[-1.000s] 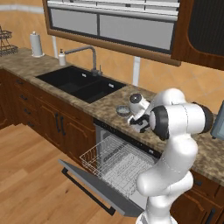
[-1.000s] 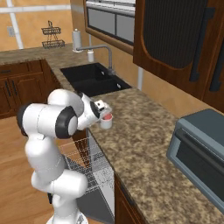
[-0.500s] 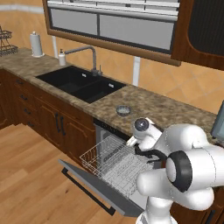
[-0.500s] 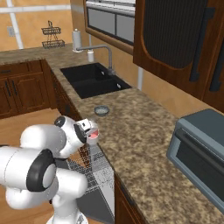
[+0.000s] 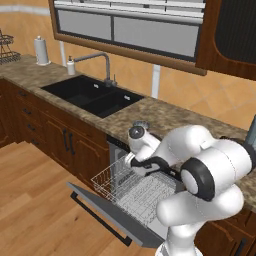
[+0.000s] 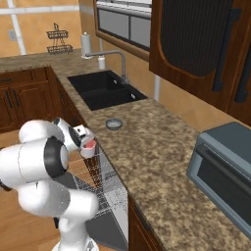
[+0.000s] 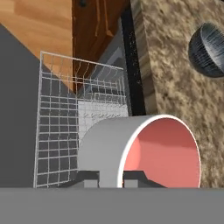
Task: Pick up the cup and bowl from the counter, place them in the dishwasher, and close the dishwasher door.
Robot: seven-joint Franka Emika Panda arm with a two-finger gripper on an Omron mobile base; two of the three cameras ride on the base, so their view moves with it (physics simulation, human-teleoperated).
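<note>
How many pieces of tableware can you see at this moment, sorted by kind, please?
Cup, held in the gripper over the dishwasher rack: 1
Bowl, on the counter: 1
Total: 2

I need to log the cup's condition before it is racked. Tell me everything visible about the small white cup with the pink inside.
The small white cylindrical cup has a smooth white outer wall, a thin rim, a red-pink inside and no handle. It looks empty and undamaged. The gripper is shut on its wall and holds it tipped, its mouth turned partly sideways. It hangs over the white wire rack of the open dishwasher, beside the granite counter edge, touching nothing but the fingers.
</note>
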